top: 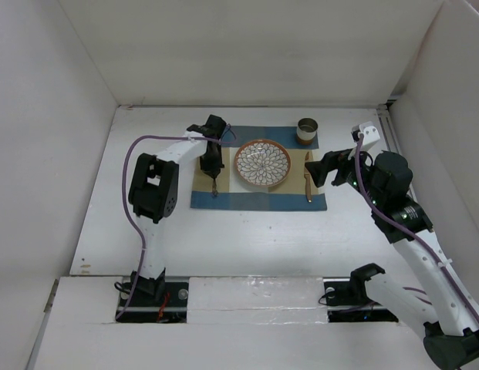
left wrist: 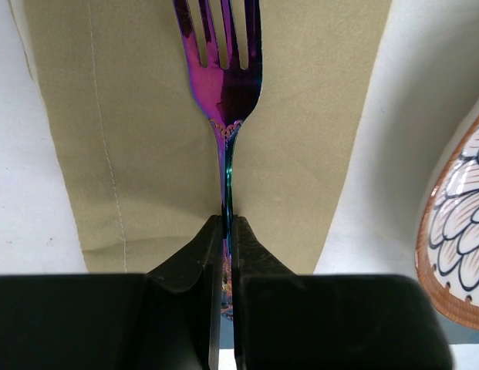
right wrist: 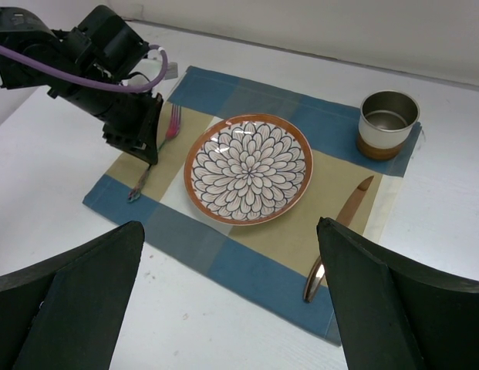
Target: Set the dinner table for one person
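L jaws pinch fork [left wrist: 224, 89] handle, tines ahead over placemat [left wrist: 139, 116].

The light is bright and even in all three views, and it seems to come from above. Shadows on the white tabletop [top: 247, 239] are soft and pale. In the left wrist view the fork [left wrist: 224, 85] is sharp, with a purple shine, and the black jaws below it are slightly blurred. In the right wrist view the near jaws are out of focus, but the plate [right wrist: 249, 169] is clear.

The left pincer [left wrist: 226, 225] grips an iridescent fork [left wrist: 227, 85] by its handle over the beige placemat [left wrist: 131, 116].
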Robot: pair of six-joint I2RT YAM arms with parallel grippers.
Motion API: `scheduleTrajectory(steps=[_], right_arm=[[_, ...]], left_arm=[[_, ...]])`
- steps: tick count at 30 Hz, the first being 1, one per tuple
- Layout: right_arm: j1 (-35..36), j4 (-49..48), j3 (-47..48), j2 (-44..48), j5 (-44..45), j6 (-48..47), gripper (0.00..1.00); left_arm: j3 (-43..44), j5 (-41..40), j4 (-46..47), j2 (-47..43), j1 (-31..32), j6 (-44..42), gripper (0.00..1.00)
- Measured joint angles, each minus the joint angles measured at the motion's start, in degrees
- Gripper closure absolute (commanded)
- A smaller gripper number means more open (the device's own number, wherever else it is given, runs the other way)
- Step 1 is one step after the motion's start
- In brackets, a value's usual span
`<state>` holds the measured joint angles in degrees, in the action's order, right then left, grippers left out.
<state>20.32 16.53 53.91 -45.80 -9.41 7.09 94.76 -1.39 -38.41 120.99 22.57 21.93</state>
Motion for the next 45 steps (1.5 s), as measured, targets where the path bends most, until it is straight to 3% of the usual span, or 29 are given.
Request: scheduleTrajectory(steps=[2,15,19,20,22,23,24,27,33,38,45], right_arm=[[0.0,0.0,0.0,0.0,0.0,0.0,0.0],[0.0,0.1,0.0,-0.4,0.0,-0.1,0.0],[0.0,0.2,0.0,-0.4,0.0,-0.2,0.0],[0.0,0.2,0.0,-0.4,0.0,-0.2,0.0],[0.0,0.2,0.0,-0.4,0.0,-0.2,0.0],[0.0,0.2,0.0,-0.4,0.0,-0.2,0.0],[0.0,0.2,0.0,-0.4,-0.1,-0.2,0.0],[0.0,1.4,0.5,-0.4,0.0,-0.2,0.0],[0.0,9.4,5.2,2.3,5.8,-0.2,0.0],[0.0,18.7,11.1,10.9,16.1,-0.2,0.0],[0.0,28.3,18.0,22.9,22.6,0.0,0.0]], left_arm=[[-0.3,-0.3,-0.1,0.0,0.0,0.0,1.0],[-0.6,-1.6,-0.2,0.0,0.0,1.3,0.67],[-0.6,-1.9,-0.2,-0.1,0.0,2.0,0.47],[-0.7,-2.1,-0.2,-0.3,0.0,2.3,0.35],[-1.1,-2.1,0.0,-1.4,-0.3,3.0,0.23],[-1.4,-1.9,0.0,-2.4,-0.5,3.5,0.08],[-1.5,-1.8,0.0,-3.5,-0.6,3.8,0.0],[-1.6,-2.4,0.2,-8.3,-1.6,5.4,0.0],[-2.9,-12.1,0.6,-22.0,-2.4,10.0,0.0],[-15.3,-21.4,2.4,-48.7,-2.4,13.6,0.0],[-27.2,-27.4,3.8,-83.5,-2.7,14.6,0.0]])
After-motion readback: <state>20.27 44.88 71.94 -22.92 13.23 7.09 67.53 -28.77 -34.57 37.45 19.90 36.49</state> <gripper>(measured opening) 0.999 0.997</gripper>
